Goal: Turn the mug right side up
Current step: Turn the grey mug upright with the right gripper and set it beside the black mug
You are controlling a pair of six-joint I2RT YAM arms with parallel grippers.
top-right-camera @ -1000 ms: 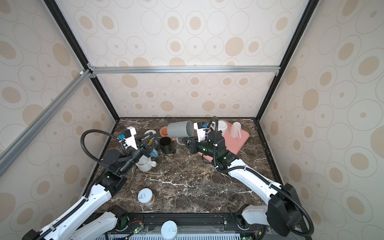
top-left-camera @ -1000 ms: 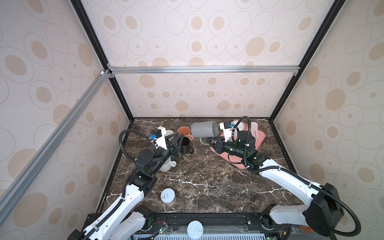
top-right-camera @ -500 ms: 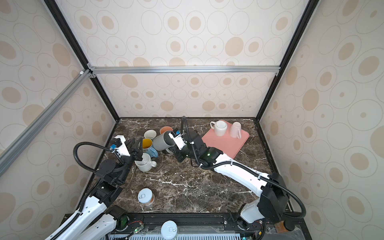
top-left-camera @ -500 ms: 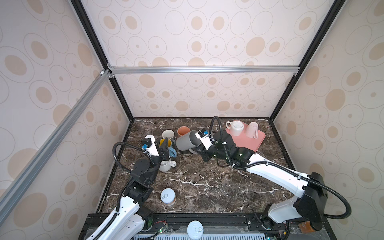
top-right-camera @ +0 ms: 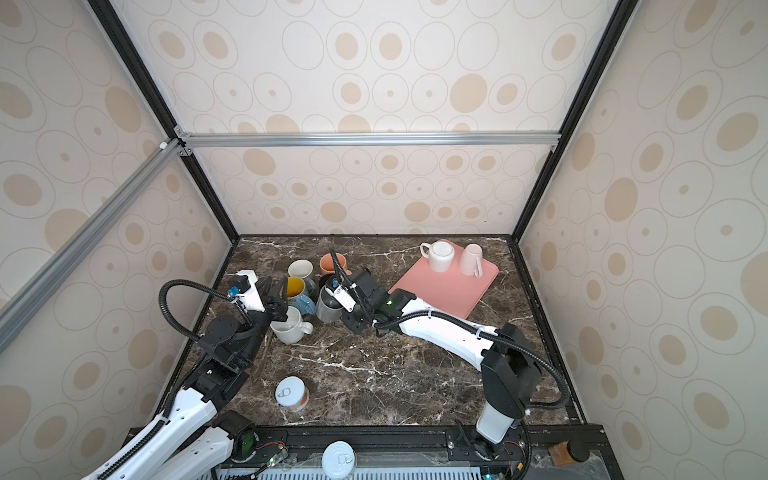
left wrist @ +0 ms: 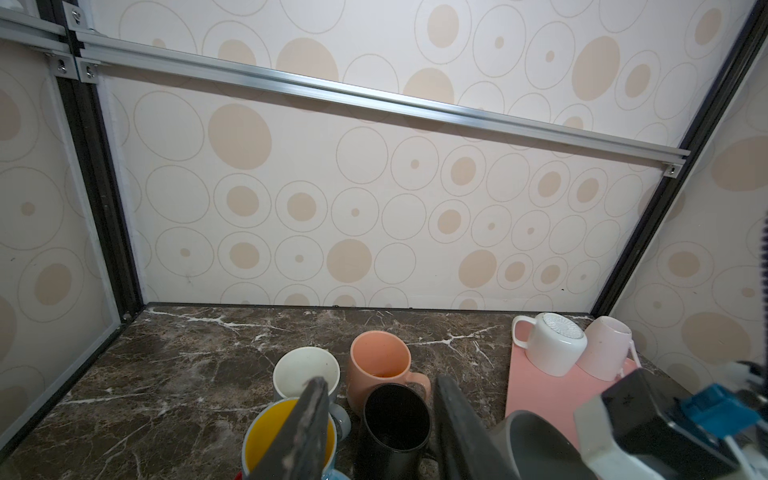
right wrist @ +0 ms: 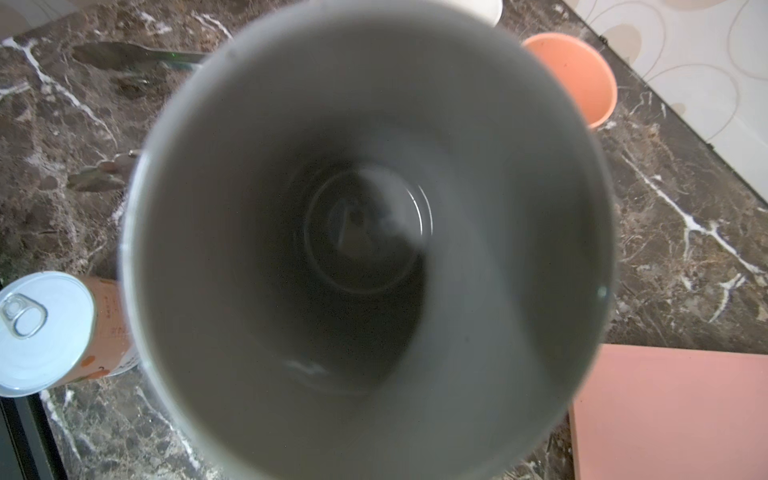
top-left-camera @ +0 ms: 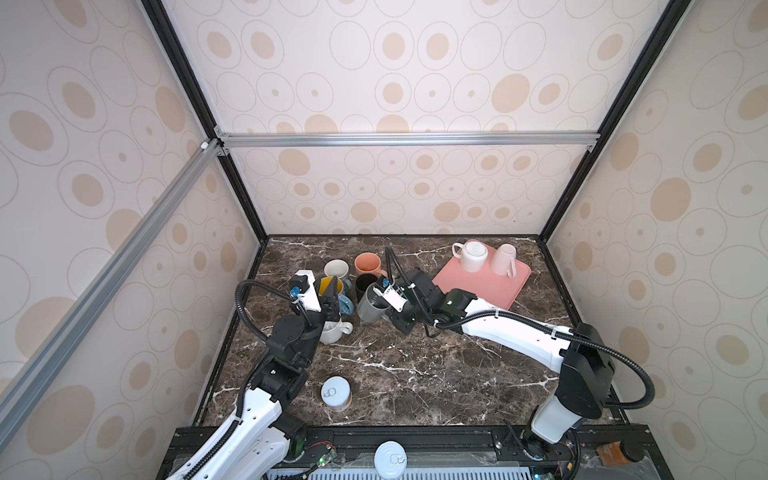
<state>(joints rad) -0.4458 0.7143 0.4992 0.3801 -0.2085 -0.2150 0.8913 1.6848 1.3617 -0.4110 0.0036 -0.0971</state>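
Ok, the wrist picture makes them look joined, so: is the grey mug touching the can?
Apart. In both top views a wide stretch of bare table lies between the grey mug and the can.

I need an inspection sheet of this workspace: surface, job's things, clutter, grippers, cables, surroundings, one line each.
Surface: marble table, no spill seen.
Job's things: grey mug mouth up in the right gripper; white mug and pink mug upside down on pink tray.
Clutter: upright mugs grouped left of centre; a can nearer the front.
Grippers: right gripper shut on grey mug; left gripper open, empty.
Cables: black hose loops on each arm.
Surroundings: dotted walls, aluminium rails.
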